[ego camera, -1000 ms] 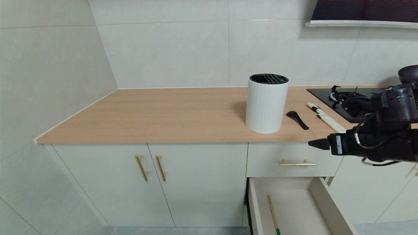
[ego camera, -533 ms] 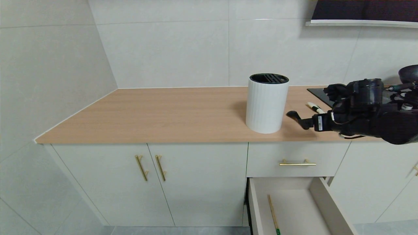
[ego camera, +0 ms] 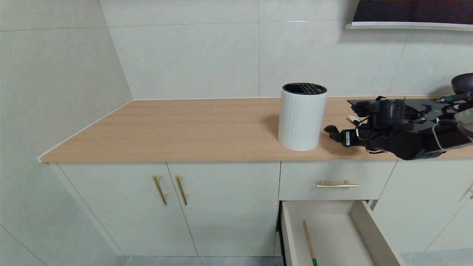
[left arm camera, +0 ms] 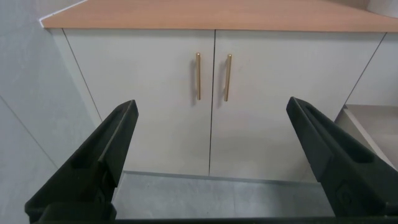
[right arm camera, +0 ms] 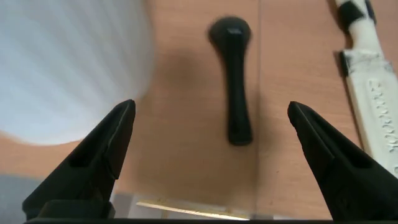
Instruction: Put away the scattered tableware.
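Note:
A black spoon [right arm camera: 232, 81] lies on the wooden counter [ego camera: 192, 125] just right of the white ribbed holder [ego camera: 302, 116]. A white knife [right arm camera: 370, 81] lies beside the spoon, farther right. My right gripper [right arm camera: 211, 152] hovers open over the spoon, its fingers [right arm camera: 93, 155] spread to either side of it. In the head view that gripper [ego camera: 338, 136] covers most of the spoon [ego camera: 330, 129]. My left gripper [left arm camera: 211, 162] is open, held low in front of the cabinet doors [left arm camera: 211, 93].
Below the counter's right part a drawer [ego camera: 332, 236] stands pulled out with chopsticks [ego camera: 308, 242] inside. A black stove top [ego camera: 417, 109] and a dark pan [ego camera: 462, 83] sit at the far right. The tiled wall rises behind the counter.
My right arm has dipped slightly and moved across the counter, ending above the black spoon.

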Controlling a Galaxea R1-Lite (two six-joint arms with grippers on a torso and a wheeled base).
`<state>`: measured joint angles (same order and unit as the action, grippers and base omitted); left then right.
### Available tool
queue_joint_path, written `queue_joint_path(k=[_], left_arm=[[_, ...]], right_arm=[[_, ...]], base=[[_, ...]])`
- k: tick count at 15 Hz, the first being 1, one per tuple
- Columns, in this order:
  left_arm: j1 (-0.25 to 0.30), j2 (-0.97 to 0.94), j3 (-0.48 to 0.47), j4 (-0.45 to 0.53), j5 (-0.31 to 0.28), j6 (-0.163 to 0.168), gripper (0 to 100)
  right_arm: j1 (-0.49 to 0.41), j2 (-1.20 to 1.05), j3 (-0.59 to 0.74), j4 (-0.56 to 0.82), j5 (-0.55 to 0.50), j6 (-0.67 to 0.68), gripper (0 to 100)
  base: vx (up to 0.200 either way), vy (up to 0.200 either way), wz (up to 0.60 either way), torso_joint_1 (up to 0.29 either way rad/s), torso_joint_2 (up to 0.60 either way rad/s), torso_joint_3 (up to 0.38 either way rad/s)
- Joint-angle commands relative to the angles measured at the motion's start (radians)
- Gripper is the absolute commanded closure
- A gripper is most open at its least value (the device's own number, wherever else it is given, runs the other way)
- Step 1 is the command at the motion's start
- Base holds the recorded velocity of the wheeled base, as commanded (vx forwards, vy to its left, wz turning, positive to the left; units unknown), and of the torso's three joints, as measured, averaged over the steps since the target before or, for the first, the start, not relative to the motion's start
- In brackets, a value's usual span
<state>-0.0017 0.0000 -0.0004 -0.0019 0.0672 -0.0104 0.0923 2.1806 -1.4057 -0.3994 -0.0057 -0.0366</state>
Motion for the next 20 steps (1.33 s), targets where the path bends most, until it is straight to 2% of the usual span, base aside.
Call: queue_joint_path(k=[1, 10, 11, 18, 20], left_arm=[[0.0, 0.0, 0.0, -0.001, 0.0, 0.0, 0], [0.0, 0.0, 0.0, 0.0, 0.0, 0.0, 0], [0.0, 0.0, 0.0, -0.001, 0.0, 0.0, 0], [0.0, 0.0, 0.0, -0.001, 0.0, 0.0, 0], [0.0, 0.0, 0.0, 0.0, 0.0, 0.0, 0]], right_arm=[[-0.005, 0.065, -0.038, -0.001, -0.003, 0.001, 0], [-0.023, 0.126, -0.088, -0.004, -0.028, 0.009, 0], [-0.023, 0.128, -0.09, -0.004, -0.028, 0.011, 100], [-0.023, 0.128, -0.088, -0.004, -0.03, 0.015, 100], [-0.022, 0.096, -0.079, -0.003, -0.03, 0.061, 100]], base=[[0.0, 0.0, 0.0, 0.0, 0.0, 0.0], [0.0, 0.0, 0.0, 0.0, 0.0, 0.0], [0.0, 0.0, 0.0, 0.0, 0.0, 0.0], [0.0, 0.0, 0.0, 0.0, 0.0, 0.0], [0.0, 0.0, 0.0, 0.0, 0.0, 0.0]])
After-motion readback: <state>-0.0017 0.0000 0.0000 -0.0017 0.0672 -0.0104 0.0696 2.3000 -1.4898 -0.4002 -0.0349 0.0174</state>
